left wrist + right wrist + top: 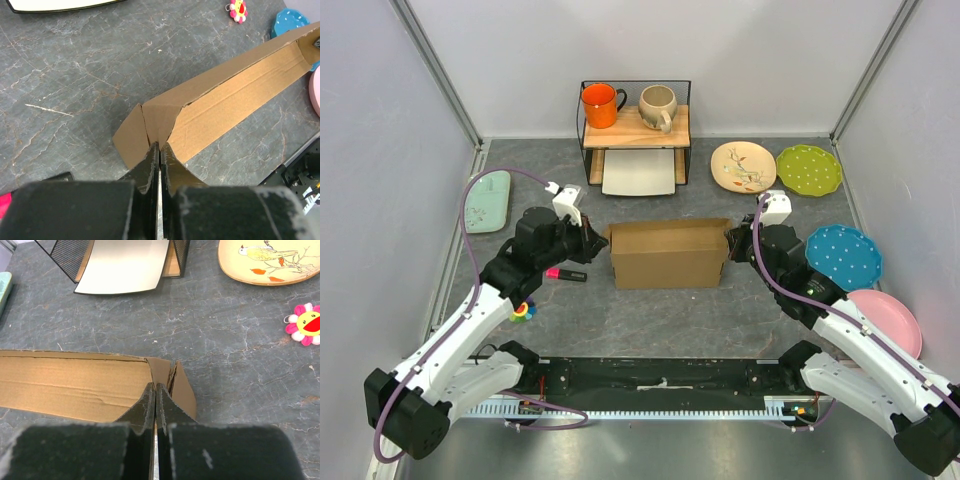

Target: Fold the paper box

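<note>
Midway across the grey stone-patterned table [650,325], the plain brown cardboard paper box [665,255] is lying partly folded, its long walls raised. At the box's left end, the left gripper [592,240] is pinching the corner flap, its fingers [149,167] clenched tight on the cardboard. At the box's right end, the right gripper [733,243] is clamping that corner the same way.

Just behind the box, a black wire shelf with a wooden top [630,137] is carrying an orange mug [600,105] and a beige mug [657,107], with a white flat tray [640,172] lying beneath. Behind and right of the box, a cream bird-painted plate [743,165] and a green dotted plate [809,169] are sitting. Right of the box, a blue dotted plate [843,256] and a pink plate [892,320] are resting. Left of the box, a pink-and-black marker [565,273] is lying.
</note>
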`<move>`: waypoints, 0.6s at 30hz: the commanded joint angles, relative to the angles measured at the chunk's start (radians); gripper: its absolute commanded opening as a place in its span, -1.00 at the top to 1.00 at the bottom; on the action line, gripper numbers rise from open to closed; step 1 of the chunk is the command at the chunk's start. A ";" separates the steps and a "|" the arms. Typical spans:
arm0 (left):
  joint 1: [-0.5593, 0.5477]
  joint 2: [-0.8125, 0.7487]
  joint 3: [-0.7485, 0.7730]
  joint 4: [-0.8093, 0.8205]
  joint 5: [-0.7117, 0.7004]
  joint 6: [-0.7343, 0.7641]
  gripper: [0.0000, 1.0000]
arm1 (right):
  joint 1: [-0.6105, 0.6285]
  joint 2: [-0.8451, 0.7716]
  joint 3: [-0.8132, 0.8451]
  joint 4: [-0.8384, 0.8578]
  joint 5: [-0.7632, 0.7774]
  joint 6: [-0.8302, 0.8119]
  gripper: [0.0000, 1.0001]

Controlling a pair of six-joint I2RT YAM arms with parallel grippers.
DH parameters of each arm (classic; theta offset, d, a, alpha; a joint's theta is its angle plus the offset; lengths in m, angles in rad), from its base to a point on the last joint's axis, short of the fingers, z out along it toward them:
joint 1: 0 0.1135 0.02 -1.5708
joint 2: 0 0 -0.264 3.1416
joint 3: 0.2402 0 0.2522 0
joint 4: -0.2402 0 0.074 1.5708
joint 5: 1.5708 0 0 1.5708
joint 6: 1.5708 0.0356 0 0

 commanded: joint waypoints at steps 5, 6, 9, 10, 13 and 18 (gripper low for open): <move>-0.003 -0.018 0.020 0.087 0.018 -0.141 0.97 | 0.022 0.038 -0.021 -0.142 -0.022 0.022 1.00; -0.003 -0.018 0.014 0.101 0.021 -0.157 0.96 | 0.023 0.038 -0.023 -0.142 -0.024 0.022 1.00; -0.003 -0.023 -0.012 0.148 0.016 -0.220 0.96 | 0.025 0.034 -0.027 -0.142 -0.024 0.023 1.00; -0.003 -0.027 -0.019 0.170 0.012 -0.248 0.96 | 0.028 0.031 -0.027 -0.142 -0.024 0.026 1.00; -0.003 -0.032 -0.045 0.201 -0.004 -0.285 0.96 | 0.028 0.026 -0.032 -0.142 -0.024 0.025 1.00; -0.005 -0.044 -0.075 0.216 -0.025 -0.293 0.96 | 0.029 0.023 -0.032 -0.142 -0.024 0.023 1.00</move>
